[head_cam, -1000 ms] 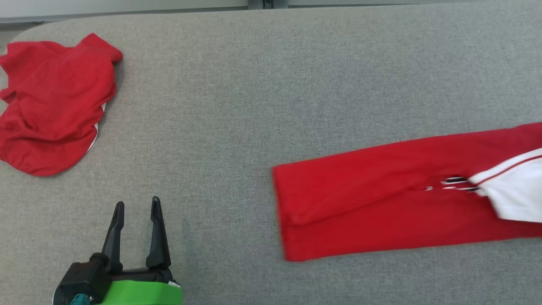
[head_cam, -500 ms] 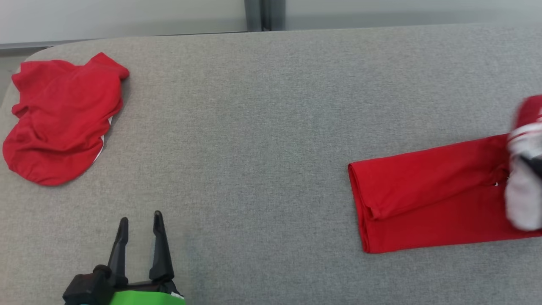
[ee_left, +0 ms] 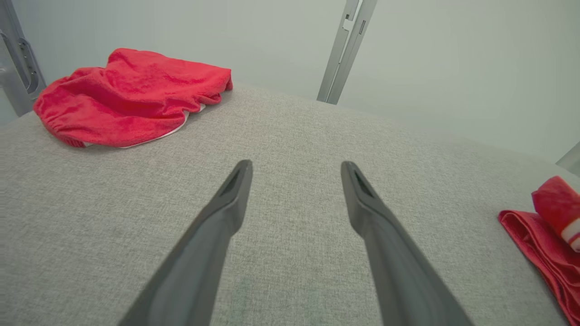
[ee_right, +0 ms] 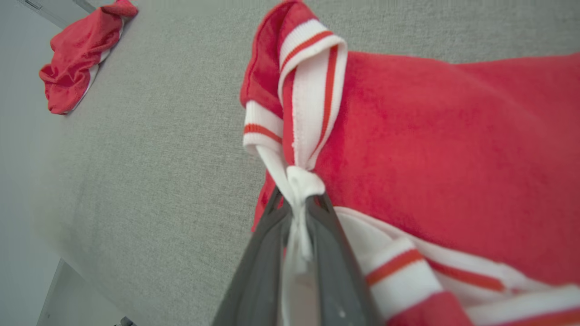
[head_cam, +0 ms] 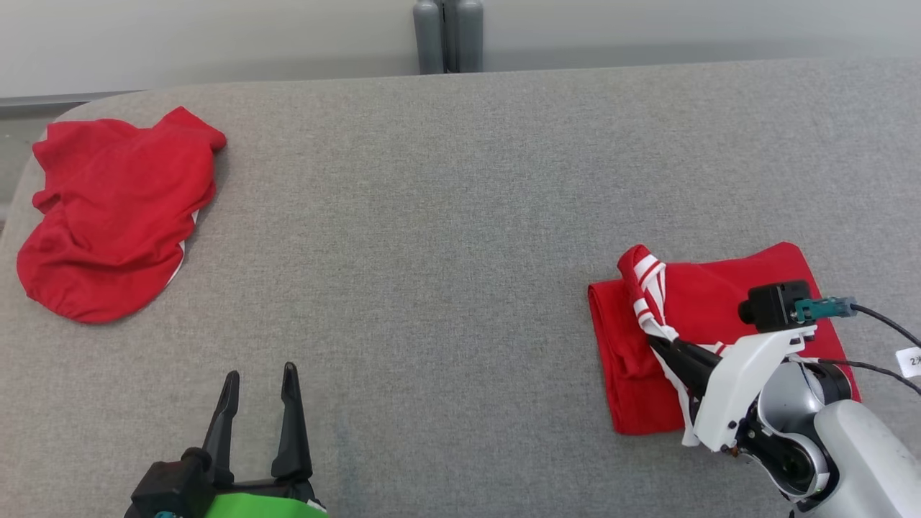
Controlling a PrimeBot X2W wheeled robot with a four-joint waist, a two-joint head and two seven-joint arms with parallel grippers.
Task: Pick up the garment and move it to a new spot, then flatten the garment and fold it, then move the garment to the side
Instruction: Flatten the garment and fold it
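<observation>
Your left tool open, your right tool gripping the garment.
A crumpled red cloth lies far left on the worktop; the left tool points forward, fingers apart; at right, your right tool, angled leftward, clamps the folded garment's white striped trim.

1. Soft, even, bright light falls on the grey tabletop, from above by the short shadows. There is no glare.
2. Shadows are faint: a thin dark rim hugs the crumpled red cloth at the tabletop's far left corner.
3. The head view is sharp from edge to edge.
4. In the left wrist view the tabletop's far edge bows, and the left tool softens towards the bottom.
5. In the right wrist view the right tool and the garment close to the lens are out of focus, and the left side looks pale and hazy.
</observation>
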